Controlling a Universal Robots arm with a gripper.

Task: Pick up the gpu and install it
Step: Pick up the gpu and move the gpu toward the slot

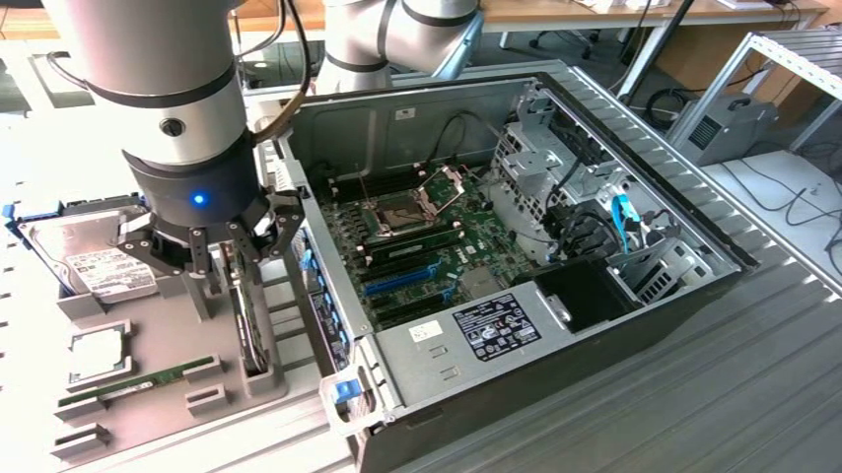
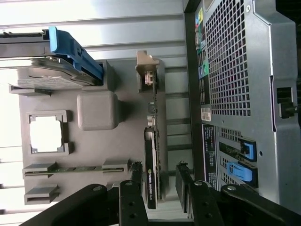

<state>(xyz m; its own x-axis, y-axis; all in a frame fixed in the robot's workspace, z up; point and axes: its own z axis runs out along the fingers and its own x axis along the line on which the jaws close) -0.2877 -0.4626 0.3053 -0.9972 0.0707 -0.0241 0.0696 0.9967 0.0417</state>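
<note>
The gpu (image 1: 250, 330) stands on edge in a slot of the grey holder tray (image 1: 172, 340), at the exterior view's left beside the open computer case (image 1: 526, 246). In the wrist view the gpu (image 2: 151, 165) is a thin black card seen edge-on, with its metal end bracket (image 2: 148, 66) at the far end. My gripper (image 1: 228, 271) hangs right over the card, open. In the wrist view my gripper (image 2: 159, 186) has one finger on each side of the card's near end, with a gap on both sides and no touch visible.
The tray also holds a silver hard drive (image 1: 99, 264), a square chip (image 1: 99, 355) and a green RAM stick (image 1: 138, 379). Inside the case lies the motherboard (image 1: 421, 232) with blue card slots (image 1: 394, 281). The case's rear wall (image 2: 240, 94) stands close beside the tray.
</note>
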